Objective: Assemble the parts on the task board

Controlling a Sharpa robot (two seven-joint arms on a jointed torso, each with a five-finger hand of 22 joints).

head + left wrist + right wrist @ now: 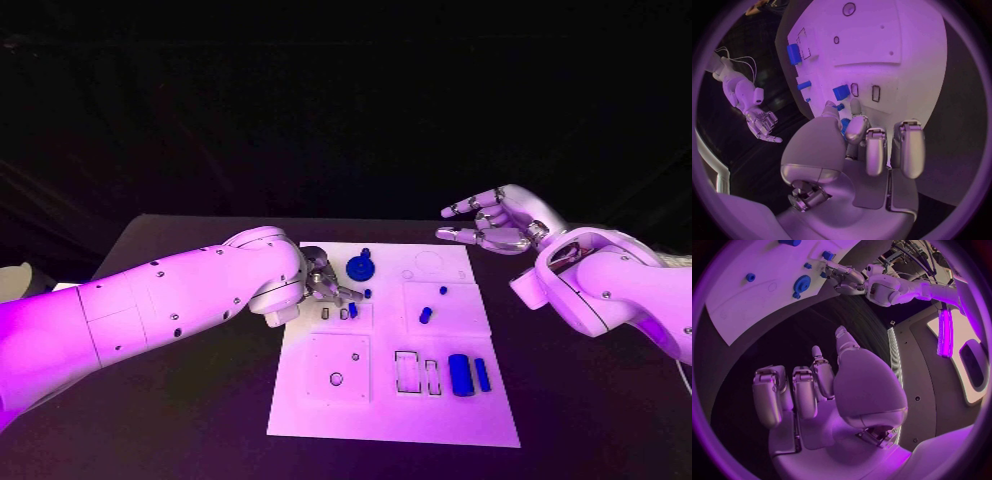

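The fingers point(856, 131) of the left hand point(326, 284) curl down over the left part of the task board point(378, 420), hovering above a small blue part point(844, 125) just beside two narrow slots point(866, 91). The right hand point(495, 222) hovers above the table past the board's far right corner, its fingers apart and lightly curled, holding nothing. On the board, a blue gear point(359, 267) lies near the far edge, and a long blue block point(460, 374) sits at the near right.
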